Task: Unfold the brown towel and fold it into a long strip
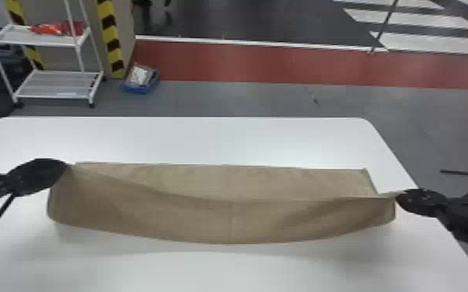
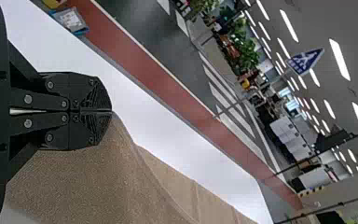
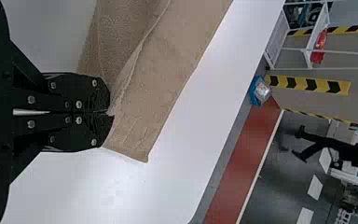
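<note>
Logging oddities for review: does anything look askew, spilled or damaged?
The towel looks slightly askew: its lifted edge reaches about to the back edge at the left end but stops short at the right. Probably just mid-fold. No spill or damage shows.

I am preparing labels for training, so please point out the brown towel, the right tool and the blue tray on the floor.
Brown towel (image 1: pixel 206 221): head view, middle of its near layer.
Right tool (image 3: pixel 109 112): right wrist view, midway between its fingertips.
Blue tray (image 1: pixel 140 89): head view, on its near wall.
</note>
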Robot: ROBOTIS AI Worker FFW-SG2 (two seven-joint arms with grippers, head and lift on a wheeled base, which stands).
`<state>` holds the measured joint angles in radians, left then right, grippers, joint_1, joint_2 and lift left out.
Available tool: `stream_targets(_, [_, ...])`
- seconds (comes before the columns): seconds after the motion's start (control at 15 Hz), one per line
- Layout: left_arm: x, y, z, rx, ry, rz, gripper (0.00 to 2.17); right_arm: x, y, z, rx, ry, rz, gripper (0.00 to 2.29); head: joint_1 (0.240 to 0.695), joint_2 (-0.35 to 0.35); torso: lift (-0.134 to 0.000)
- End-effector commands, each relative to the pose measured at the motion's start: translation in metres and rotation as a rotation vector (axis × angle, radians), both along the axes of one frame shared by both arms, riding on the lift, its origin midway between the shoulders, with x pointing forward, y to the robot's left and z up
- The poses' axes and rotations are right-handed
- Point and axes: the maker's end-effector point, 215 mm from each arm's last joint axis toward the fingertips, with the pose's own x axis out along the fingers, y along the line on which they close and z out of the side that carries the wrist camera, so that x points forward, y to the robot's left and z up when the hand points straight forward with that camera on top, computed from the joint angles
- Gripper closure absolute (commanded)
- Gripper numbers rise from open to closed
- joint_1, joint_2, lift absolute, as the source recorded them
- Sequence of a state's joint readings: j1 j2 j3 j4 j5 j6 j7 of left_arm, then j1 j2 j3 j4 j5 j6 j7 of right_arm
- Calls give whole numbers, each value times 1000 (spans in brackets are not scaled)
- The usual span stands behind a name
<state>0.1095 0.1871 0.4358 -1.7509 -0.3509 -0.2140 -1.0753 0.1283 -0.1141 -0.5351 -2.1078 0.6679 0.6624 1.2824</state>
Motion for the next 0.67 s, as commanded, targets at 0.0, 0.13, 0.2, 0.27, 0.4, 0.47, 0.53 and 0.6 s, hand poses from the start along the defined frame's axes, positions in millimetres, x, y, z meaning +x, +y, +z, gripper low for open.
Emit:
stream_targets(0.0, [30,1,-8,-5,62,70,1315,18,-10,-10,2,42,-36,2246,695,-130,-123])
stream_targets(0.13, [42,3,-13,15,69,102,1315,33,-9,-15,-6,59,-35,2246,695,-130,-123])
stream_targets(0.2, [46,0,-14,17,63,110,1315,41,-9,-13,-11,61,-33,2246,695,-129,-123])
stream_targets(0.27, [49,3,-17,32,69,119,1315,46,-11,-14,1,69,-45,2246,695,-127,-123])
stream_targets(0.4, [55,5,-23,32,81,142,1315,58,-13,-12,1,72,-50,2246,695,-125,-123])
stream_targets(0.47, [57,10,-27,44,90,163,1315,62,-9,-14,-5,81,-39,2246,695,-125,-123])
stream_targets(0.53, [58,14,-29,58,91,176,1315,68,-7,-12,-5,78,-37,2246,695,-124,-123])
stream_targets(0.6, [59,14,-30,60,92,176,1315,73,-5,-8,-8,71,-31,2246,695,-116,-123])
